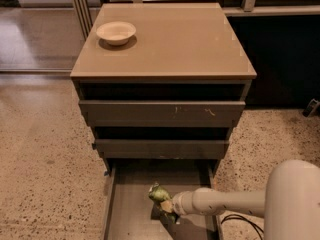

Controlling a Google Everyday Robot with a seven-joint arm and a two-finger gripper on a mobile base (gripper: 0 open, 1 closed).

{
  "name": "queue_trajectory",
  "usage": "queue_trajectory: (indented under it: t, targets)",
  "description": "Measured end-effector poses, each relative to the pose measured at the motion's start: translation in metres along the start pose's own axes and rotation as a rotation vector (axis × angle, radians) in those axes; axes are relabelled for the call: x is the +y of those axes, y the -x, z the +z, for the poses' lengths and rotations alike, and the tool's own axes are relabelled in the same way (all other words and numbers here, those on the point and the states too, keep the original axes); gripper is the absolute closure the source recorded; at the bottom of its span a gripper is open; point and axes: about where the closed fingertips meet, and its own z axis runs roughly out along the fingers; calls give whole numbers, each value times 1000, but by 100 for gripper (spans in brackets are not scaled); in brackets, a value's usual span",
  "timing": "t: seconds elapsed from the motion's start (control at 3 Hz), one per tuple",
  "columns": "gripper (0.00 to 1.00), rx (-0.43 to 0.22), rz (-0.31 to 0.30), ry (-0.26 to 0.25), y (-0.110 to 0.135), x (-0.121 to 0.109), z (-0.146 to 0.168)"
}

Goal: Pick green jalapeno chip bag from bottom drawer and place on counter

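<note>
The green jalapeno chip bag point(159, 194) hangs crumpled over the pulled-out bottom drawer point(131, 211), above the middle of its grey floor. My gripper point(167, 207) reaches in from the right at the end of my white arm point(220, 202). It is right against the bag's lower right side and appears shut on it. The tan counter point(180, 39) tops the cabinet above.
A white bowl point(116, 32) sits at the counter's back left corner. The two upper drawers point(160, 113) stick out slightly above the bottom drawer. A black cable point(241, 224) lies on the speckled floor at the right, under my arm.
</note>
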Motion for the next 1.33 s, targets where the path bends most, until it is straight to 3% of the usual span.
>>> queue_trajectory:
  t: [0.33,0.67,1.0,1.33]
  targets:
    - [100,-23,-13,37,19,50,-75]
    - [100,-66,-65,55,64,84,-157]
    - [100,-155,-98,94,115,94,-225]
    - [100,-175,-117,93,133,80,-249]
